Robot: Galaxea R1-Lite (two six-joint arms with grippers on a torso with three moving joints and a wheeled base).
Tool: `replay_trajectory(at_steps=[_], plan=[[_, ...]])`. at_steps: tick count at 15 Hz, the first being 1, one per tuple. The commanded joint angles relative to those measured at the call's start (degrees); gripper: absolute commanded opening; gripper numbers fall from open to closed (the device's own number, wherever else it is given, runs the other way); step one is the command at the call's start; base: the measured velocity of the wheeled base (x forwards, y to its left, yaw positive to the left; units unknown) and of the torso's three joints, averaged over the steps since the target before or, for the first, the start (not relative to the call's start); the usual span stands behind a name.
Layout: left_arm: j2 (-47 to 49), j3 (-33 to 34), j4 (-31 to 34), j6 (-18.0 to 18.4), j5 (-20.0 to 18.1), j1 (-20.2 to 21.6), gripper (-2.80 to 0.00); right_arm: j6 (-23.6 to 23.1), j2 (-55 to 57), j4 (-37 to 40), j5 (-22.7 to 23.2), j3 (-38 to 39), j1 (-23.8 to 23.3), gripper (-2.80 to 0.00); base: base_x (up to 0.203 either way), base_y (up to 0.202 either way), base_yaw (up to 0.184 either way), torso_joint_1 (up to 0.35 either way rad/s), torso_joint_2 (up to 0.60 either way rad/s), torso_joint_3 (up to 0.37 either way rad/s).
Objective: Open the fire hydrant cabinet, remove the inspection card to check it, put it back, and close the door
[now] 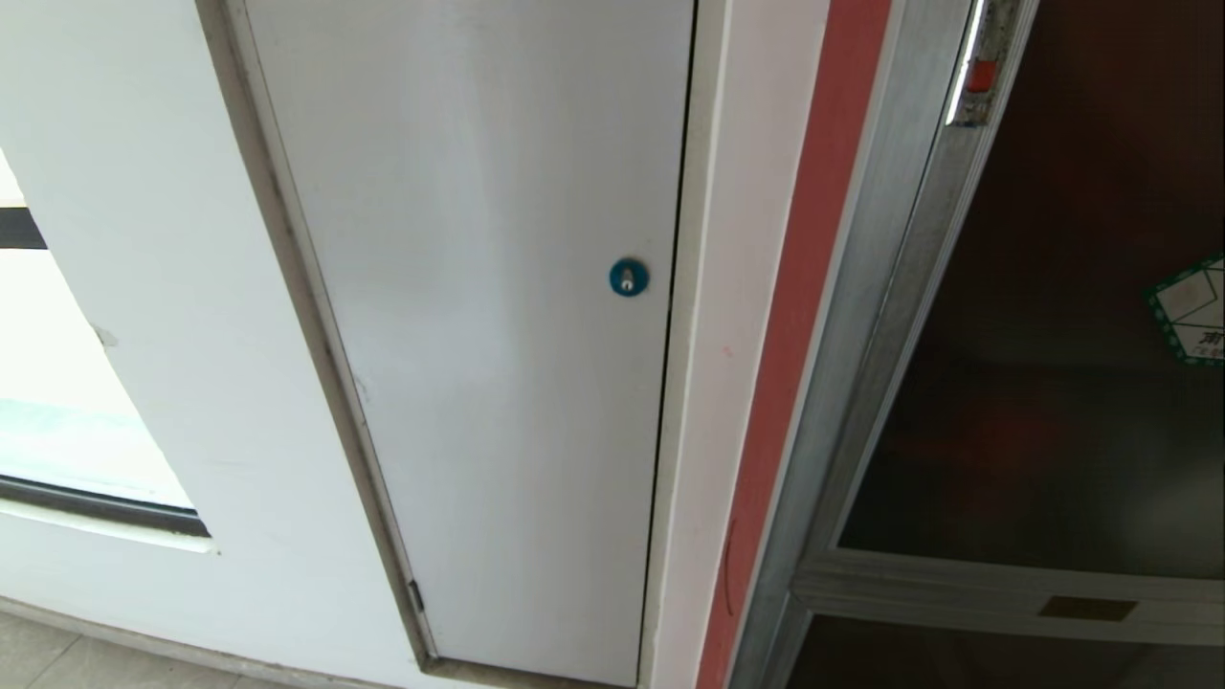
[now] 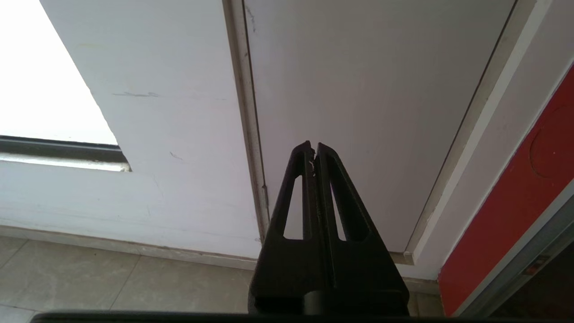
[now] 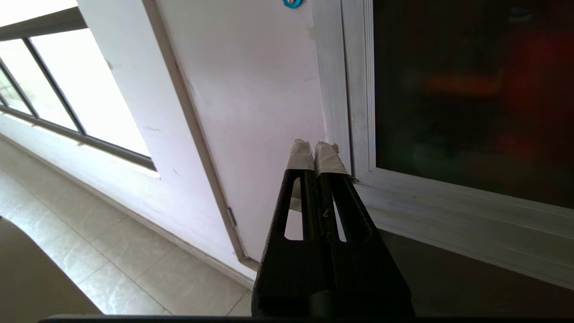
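Note:
The fire hydrant cabinet (image 1: pixel 866 316), silver-framed, stands at the right of the head view. Its door (image 1: pixel 1062 316) of dark tinted glass lies closed in the frame, with a green-bordered sticker (image 1: pixel 1191 308) and a small red latch (image 1: pixel 980 77) near its upper left edge. The inspection card is hidden. Neither arm shows in the head view. My right gripper (image 3: pixel 316 146), tips wrapped in pale tape, is shut and empty, pointing at the door's (image 3: pixel 471 94) lower left corner by the frame (image 3: pixel 347 89). My left gripper (image 2: pixel 313 147) is shut and empty, aimed low at the pale grey panel (image 2: pixel 358 89).
A plain pale grey panel (image 1: pixel 498 316) with a blue round lock (image 1: pixel 629 277) fills the middle. A red strip (image 1: pixel 794 316) runs between it and the cabinet. A window (image 1: pixel 57 402) is at the left. Beige floor tiles (image 3: pixel 112 251) lie below. The silver rail above a lower dark panel carries a brass plate (image 1: pixel 1088 608).

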Motion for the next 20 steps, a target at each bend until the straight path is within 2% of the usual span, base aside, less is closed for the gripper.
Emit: replay_trajectory(at_steps=[1, 3, 5, 7, 9, 11, 14, 20], plan=[[0.1, 0.0, 0.0, 0.0, 0.0, 0.0, -2.80, 0.0, -6.5, 2.4, 0.1, 0.2, 0.2, -2.80, 0.000, 0.000, 0.000, 0.000, 0.00, 0.000], [0.1, 0.0, 0.0, 0.0, 0.0, 0.0, -2.80, -0.8, -10.9, 4.9, -1.4, 0.2, 0.2, -2.80, 0.000, 0.000, 0.000, 0.000, 0.00, 0.000], [0.1, 0.0, 0.0, 0.0, 0.0, 0.0, -2.80, -2.8, -10.8, 5.4, -10.8, 0.6, 0.2, -2.80, 0.000, 0.000, 0.000, 0.000, 0.00, 0.000], [0.1, 0.0, 0.0, 0.0, 0.0, 0.0, -2.80, -7.1, -10.7, 5.5, -17.4, 2.0, 0.2, -2.80, 0.000, 0.000, 0.000, 0.000, 0.00, 0.000], [0.1, 0.0, 0.0, 0.0, 0.0, 0.0, -2.80, -9.0, -10.7, 6.0, -22.9, 2.1, 0.2, -2.80, 0.000, 0.000, 0.000, 0.000, 0.00, 0.000], [0.1, 0.0, 0.0, 0.0, 0.0, 0.0, -2.80, -10.1, -10.7, 6.9, -23.5, 2.1, 0.2, -2.80, 0.000, 0.000, 0.000, 0.000, 0.00, 0.000], [0.1, 0.0, 0.0, 0.0, 0.0, 0.0, -2.80, -14.1, -10.7, 16.5, -23.4, 2.1, 0.2, -2.80, 0.000, 0.000, 0.000, 0.000, 0.00, 0.000], [0.1, 0.0, 0.0, 0.0, 0.0, 0.0, -2.80, -9.5, -10.7, 16.3, -23.5, 2.1, 0.2, -2.80, 0.000, 0.000, 0.000, 0.000, 0.00, 0.000]])
